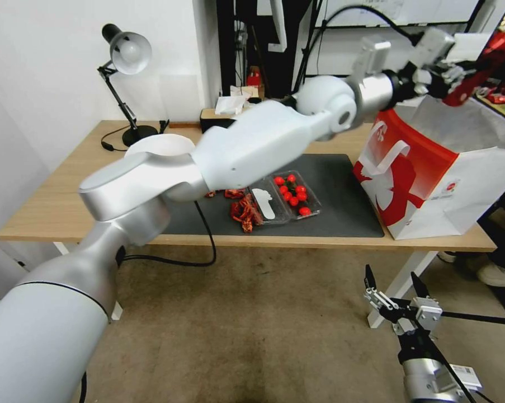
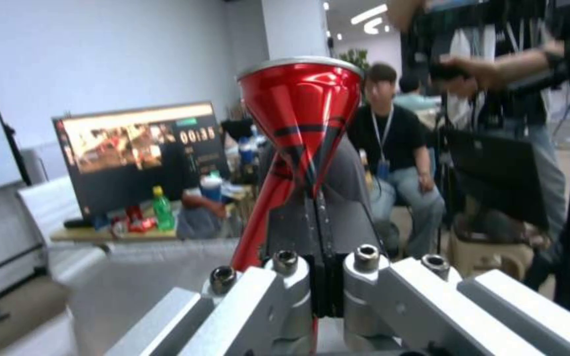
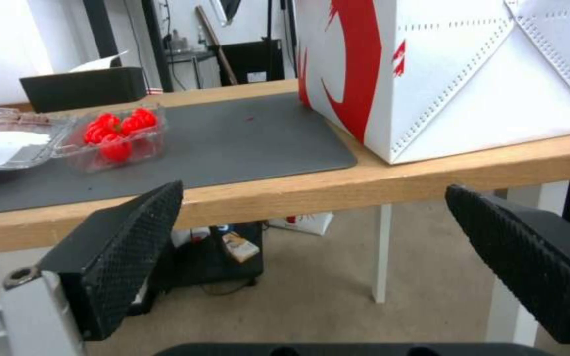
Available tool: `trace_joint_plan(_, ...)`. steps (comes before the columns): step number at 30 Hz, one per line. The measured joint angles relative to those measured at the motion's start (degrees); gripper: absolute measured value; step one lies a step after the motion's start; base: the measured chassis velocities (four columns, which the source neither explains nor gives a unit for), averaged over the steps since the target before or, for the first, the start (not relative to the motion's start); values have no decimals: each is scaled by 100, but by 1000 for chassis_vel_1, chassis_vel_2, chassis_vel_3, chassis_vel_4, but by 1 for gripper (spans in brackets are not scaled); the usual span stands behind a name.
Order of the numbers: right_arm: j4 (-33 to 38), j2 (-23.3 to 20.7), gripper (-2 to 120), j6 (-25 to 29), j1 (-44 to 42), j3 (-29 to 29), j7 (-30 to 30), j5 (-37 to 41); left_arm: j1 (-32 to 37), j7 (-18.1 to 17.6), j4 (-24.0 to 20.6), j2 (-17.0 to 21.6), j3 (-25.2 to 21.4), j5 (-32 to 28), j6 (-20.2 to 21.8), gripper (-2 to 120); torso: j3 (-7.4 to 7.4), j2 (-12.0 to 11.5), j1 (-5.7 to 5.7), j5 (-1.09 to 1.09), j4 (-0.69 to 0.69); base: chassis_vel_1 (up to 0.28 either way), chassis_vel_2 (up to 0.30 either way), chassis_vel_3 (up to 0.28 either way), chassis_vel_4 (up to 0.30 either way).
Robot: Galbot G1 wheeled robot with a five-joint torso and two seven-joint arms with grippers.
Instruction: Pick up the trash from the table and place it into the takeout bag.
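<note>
My left arm reaches across the table [image 1: 56, 190] to the far right, where the left gripper [image 1: 459, 75] is shut on a dented red drink can [image 1: 481, 67] held above the open top of the red-and-white takeout bag [image 1: 431, 168]. In the left wrist view the can [image 2: 298, 113] is pinched in at its middle by the left gripper [image 2: 314, 198]. A small pile of red crayfish shells lies on the dark mat [image 1: 341, 184]. The right gripper [image 1: 395, 285] hangs open below the table's front edge, near the bag [image 3: 463, 74]; its pads [image 3: 133, 247] stand wide apart.
A clear tray of red tomatoes [image 1: 294, 196] with its lid open sits mid-mat, also in the right wrist view [image 3: 117, 133]. A large white bowl [image 1: 157, 146] lies partly behind my left arm. A desk lamp [image 1: 126, 56] and a black tissue box [image 1: 216, 117] stand at the back.
</note>
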Motion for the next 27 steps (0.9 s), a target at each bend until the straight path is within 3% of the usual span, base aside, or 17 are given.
trace_joint_plan(5,-21,-5,100,0,39,-2,0,0,70,-331,-4,-12,274,265,94,0,0,0,0,0,0,0,0,0,0)
trace_joint_plan(10,-48,-17,100,2,43,2,2,5,87,-421,-40,-5,295,338,155,1,0,0,1,0,0,0,0,0,0)
trace_joint_plan(13,-71,-19,100,10,43,3,3,9,76,-435,-63,13,288,337,192,7,0,0,1,0,-1,0,0,0,0)
trace_joint_plan(16,-88,-20,100,23,70,-15,2,11,45,-513,-165,50,252,307,240,25,0,0,1,-1,0,0,0,0,0)
trace_joint_plan(22,-88,-33,100,23,113,-68,-7,10,100,-851,-352,175,157,295,272,43,0,0,1,0,-2,0,0,0,0)
trace_joint_plan(24,-88,-45,100,22,138,-92,-5,9,185,-1226,-632,380,34,296,297,56,0,0,1,-1,-2,0,0,0,0)
trace_joint_plan(26,-88,-46,100,18,143,-101,-5,9,233,-1395,-775,475,-21,298,311,57,0,0,0,-1,-2,0,0,0,0)
trace_joint_plan(27,-88,-46,100,7,152,-118,-4,9,369,-1814,-1095,701,-122,344,325,65,0,0,0,-2,-2,0,0,0,0)
